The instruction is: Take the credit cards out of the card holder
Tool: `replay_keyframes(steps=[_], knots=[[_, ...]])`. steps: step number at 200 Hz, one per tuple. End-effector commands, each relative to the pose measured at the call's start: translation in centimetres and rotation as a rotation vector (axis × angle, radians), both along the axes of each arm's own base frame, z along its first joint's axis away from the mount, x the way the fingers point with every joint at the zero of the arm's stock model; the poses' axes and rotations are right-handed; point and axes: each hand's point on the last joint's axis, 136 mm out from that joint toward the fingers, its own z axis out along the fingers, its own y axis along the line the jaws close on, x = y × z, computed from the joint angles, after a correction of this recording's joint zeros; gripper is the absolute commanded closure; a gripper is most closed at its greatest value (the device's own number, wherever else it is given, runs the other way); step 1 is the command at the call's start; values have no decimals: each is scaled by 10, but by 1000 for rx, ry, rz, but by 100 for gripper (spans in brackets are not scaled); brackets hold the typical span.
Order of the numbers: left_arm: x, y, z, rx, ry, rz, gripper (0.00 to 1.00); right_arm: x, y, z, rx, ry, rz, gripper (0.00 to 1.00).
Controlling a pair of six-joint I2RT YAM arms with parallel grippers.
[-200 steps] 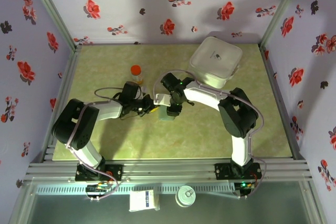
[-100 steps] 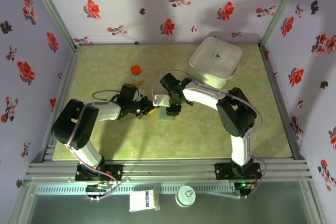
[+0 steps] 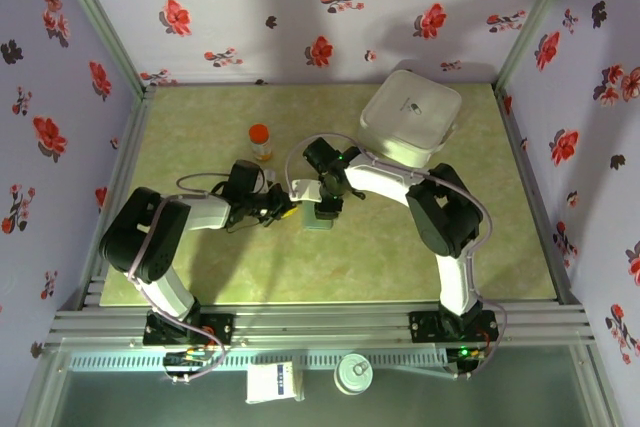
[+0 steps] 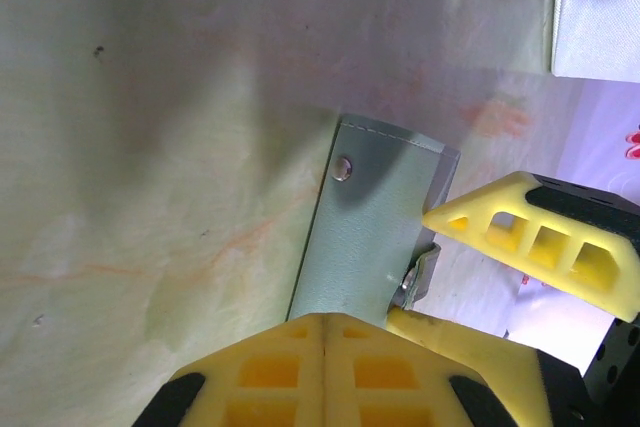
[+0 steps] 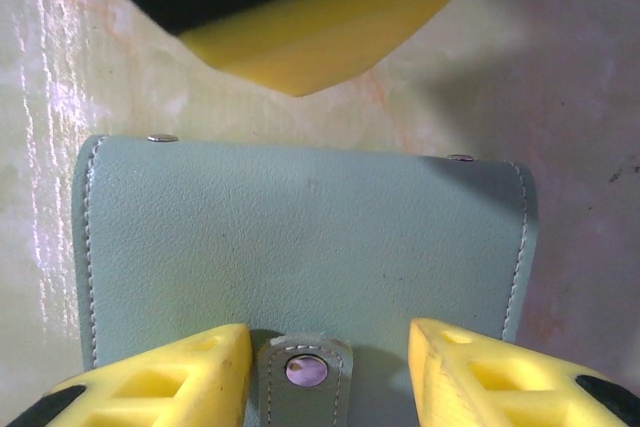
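Tabletop (image 3: 200,277): green marbled surface, walled on three sides by floral panels.

White case (image 3: 410,117): large, rounded, standing at the far right corner, well apart from the work area.

Both arms reach inward and meet near the middle of the tabletop.

Left pincer (image 4: 325,322): fingers pressed together along their whole seam, nothing seen between them. The tips sit at the near edge of the card holder (image 4: 365,227).

Right pincer (image 5: 330,347): jaws partly parted, one yellow finger on each side of the snap tab (image 5: 305,372), with a gap on each side. Whether the fingertips press on the leather cannot be told from the wrist view.

Card holder (image 3: 320,217): grey-green, stitched, lying flat on the tabletop between the two pincers and apparently folded shut.

Bottle (image 3: 259,140): small, orange-capped, upright, behind the left pincer and apart from it.
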Motion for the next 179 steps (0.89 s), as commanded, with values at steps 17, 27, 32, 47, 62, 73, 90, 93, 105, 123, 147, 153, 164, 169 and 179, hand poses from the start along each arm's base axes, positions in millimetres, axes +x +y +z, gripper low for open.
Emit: replay_keyframes(steps=[17,27,32,47,62,73,90,93,105,123,147,153,164,169,179], knots=[[-1,1,-3,-18,17,3,100,-11,-12,-13,-29,78,-2,57],[-1,0,-2,-20,17,4,100,-12,-14,-14,-34,87,-5,60],[0,0,-3,-20,17,4,100,-13,-14,-14,-33,91,-6,63],[0,-1,-2,-24,18,2,100,-14,-16,-15,-31,101,-16,67],[1,-2,0,-33,17,0,100,-15,-18,-15,-30,104,-24,69],[1,-3,2,-38,17,-1,100,-16,-20,-16,-31,105,-28,70],[1,-7,5,-46,14,-8,100,-16,-20,-17,-28,104,-34,74],[2,-8,6,-47,11,-10,100,-16,-20,-18,-29,105,-34,75],[1,-13,7,-52,12,-19,100,-17,-20,-18,-23,107,-41,78],[0,-20,7,-61,14,-30,100,-17,-18,-18,-3,106,-53,84],[1,-30,7,-75,19,-37,100,-18,-17,-16,27,95,-66,89],[1,-33,7,-80,19,-43,100,-19,-17,-16,30,93,-68,91],[0,-40,8,-84,19,-55,100,-19,-17,-16,37,91,-74,93],[0,-43,8,-86,20,-60,100,-19,-17,-16,41,89,-76,95],[-1,-49,8,-87,22,-71,100,-20,-16,-15,52,88,-79,97]])
